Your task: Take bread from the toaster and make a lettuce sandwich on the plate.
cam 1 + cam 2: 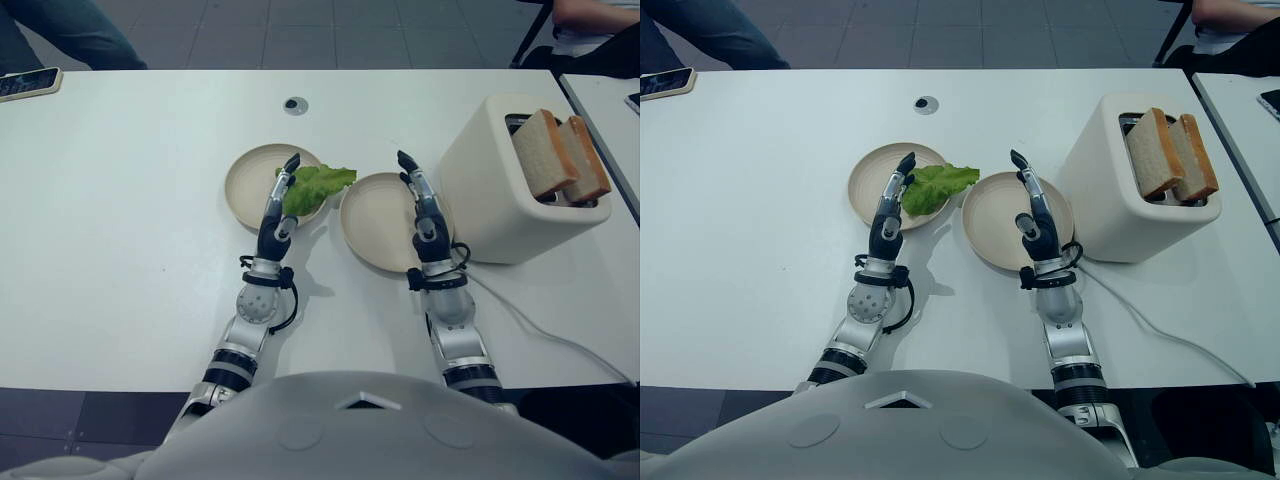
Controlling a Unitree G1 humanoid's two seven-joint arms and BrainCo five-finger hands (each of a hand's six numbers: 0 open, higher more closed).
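White toaster (500,200) holds two bread slices (545,152), lettuce (315,187) lies on the left plate (245,182), and the left hand (277,215) and right hand (426,210) hover outstretched, holding nothing.

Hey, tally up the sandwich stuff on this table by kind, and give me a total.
Plates: 2
Bread slices: 2
Lettuce leaf: 1
Toaster: 1
Total: 6
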